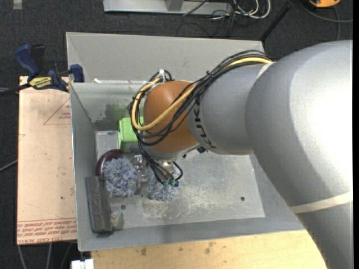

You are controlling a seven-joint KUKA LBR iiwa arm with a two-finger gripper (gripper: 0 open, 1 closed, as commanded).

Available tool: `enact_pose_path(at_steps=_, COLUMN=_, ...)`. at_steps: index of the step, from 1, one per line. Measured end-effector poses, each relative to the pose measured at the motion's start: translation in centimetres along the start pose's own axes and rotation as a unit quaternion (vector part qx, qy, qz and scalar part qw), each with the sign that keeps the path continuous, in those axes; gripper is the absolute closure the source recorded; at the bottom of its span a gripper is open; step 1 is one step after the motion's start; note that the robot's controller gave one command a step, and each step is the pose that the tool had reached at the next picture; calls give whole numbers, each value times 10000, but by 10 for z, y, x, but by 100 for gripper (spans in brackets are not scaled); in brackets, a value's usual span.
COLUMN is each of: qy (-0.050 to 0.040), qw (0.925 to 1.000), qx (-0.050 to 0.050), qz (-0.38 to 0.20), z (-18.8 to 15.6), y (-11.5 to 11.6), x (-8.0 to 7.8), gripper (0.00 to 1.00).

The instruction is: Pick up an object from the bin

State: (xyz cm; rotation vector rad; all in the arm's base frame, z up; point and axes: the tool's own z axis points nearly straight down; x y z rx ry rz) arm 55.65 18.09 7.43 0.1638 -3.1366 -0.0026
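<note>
the tool (pixel 147 175) is low in the bin (pixel 224 189), at the left half of its floor. it is set down among soft stuff under the robot's orange cover (pixel 168 116). whether it is wide or narrow i cannot tell, as the wrist and its small dark parts hide the tip. nothing can be seen held in it.

just to its left, touching or nearly so, lies a blue-and-white fuzzy clump (pixel 119 175). a smaller fuzzy clump (pixel 162 192) of the same speckled blue and white lies just to its right and a little nearer the front wall. the tool stands between the two, so these are the things it is at.

a dark red ring (pixel 104 160) curves round the upper left of the larger clump, partly under it. behind that, toward the back of the bin, a light green block (pixel 127 132) sits half hidden by the orange cover. along the left wall, near the front corner, a dark grey bar (pixel 99 205) lies lengthwise. pale crumbs are scattered on the floor around the clumps.

black and yellow cables (pixel 168 102) loop over the orange cover, and the arm (pixel 291 122) comes in from the right.
</note>
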Motion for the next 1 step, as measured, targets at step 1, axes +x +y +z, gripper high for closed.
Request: enact_pose_path(at_steps=1, qy=-1, qw=10000, qx=7, qz=-74, z=-200, y=-12, x=6, gripper=100)
